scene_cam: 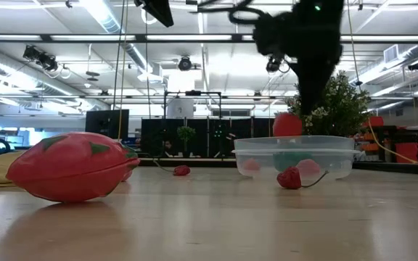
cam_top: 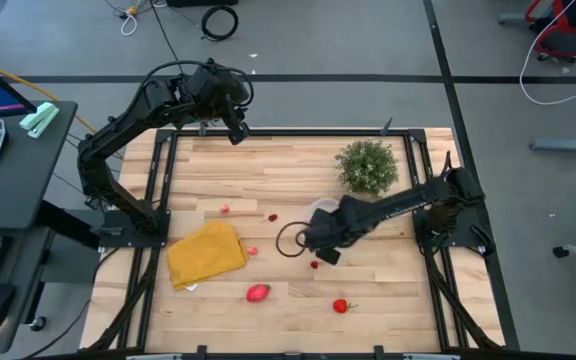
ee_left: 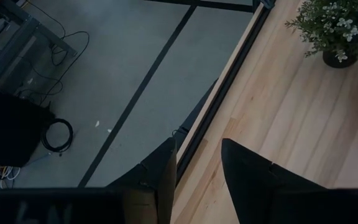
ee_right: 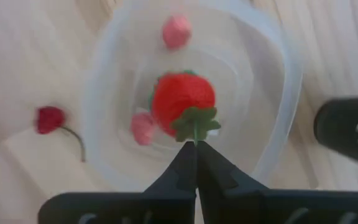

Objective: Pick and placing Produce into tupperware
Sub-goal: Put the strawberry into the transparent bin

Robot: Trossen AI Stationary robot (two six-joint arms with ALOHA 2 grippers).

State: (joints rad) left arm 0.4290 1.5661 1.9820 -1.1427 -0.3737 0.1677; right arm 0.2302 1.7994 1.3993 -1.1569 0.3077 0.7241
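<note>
The clear round tupperware stands on the table near the potted plant, and shows in the low view too. Two pink pieces lie in it. My right gripper hovers right above it, shut on a red strawberry. A small red cherry with a stem lies on the wood beside the container. More produce lies loose on the table: a big red-pink piece, a strawberry and small red bits. My left gripper waits open, raised over the far edge. My right gripper pinches the strawberry's thin green stem between its two fingertips, just above the leafy cap. The fingers point down from above. The strawberry hangs below them, lifted clear, just over the tupperware's rim.
A bushy potted plant stands just behind the tupperware. A folded yellow cloth lies on the left half of the table. Black frame rails run along the table's sides.
</note>
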